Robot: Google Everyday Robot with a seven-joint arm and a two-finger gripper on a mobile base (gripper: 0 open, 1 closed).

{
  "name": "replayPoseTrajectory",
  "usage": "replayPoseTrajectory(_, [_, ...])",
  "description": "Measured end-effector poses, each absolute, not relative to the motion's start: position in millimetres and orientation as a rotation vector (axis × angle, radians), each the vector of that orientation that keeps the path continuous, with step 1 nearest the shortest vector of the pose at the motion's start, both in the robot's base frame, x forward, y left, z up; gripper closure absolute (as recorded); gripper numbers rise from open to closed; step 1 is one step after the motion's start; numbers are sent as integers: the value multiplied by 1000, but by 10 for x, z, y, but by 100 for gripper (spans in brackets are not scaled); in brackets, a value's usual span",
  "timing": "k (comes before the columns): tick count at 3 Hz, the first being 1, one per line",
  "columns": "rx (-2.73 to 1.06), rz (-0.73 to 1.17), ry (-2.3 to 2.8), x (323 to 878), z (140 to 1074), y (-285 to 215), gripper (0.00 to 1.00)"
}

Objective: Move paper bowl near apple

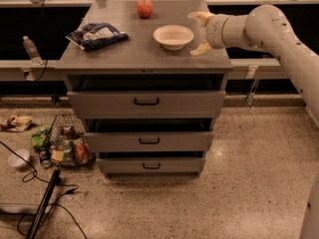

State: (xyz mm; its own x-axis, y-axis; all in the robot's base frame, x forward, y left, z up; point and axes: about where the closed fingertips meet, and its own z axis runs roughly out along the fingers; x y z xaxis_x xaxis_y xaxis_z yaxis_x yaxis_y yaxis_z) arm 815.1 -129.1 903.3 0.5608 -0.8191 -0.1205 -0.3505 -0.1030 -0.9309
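The paper bowl (173, 36) is a shallow cream-white bowl resting upright on the grey cabinet top (124, 54), right of centre. The apple (144, 8) is small and red-orange and sits at the back of the top, behind and left of the bowl. My gripper (200, 33) reaches in from the right at the end of a white arm. It is open, with one fingertip (198, 17) behind and one in front, just right of the bowl's rim. It holds nothing.
A dark blue chip bag (96, 35) lies on the left of the cabinet top. The three drawers below stand slightly open. On the floor at left are a wire basket of cans (65, 146), a small white bowl (18, 159) and cables; a water bottle (31, 49) stands on the ledge above.
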Motion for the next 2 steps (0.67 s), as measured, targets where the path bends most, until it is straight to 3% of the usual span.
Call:
replayPoseTrajectory(1, [-1703,-501,961,8250,8940,-1139,34])
replayPoseTrajectory(2, [-1706,-482,942,8361,8867,-994,45])
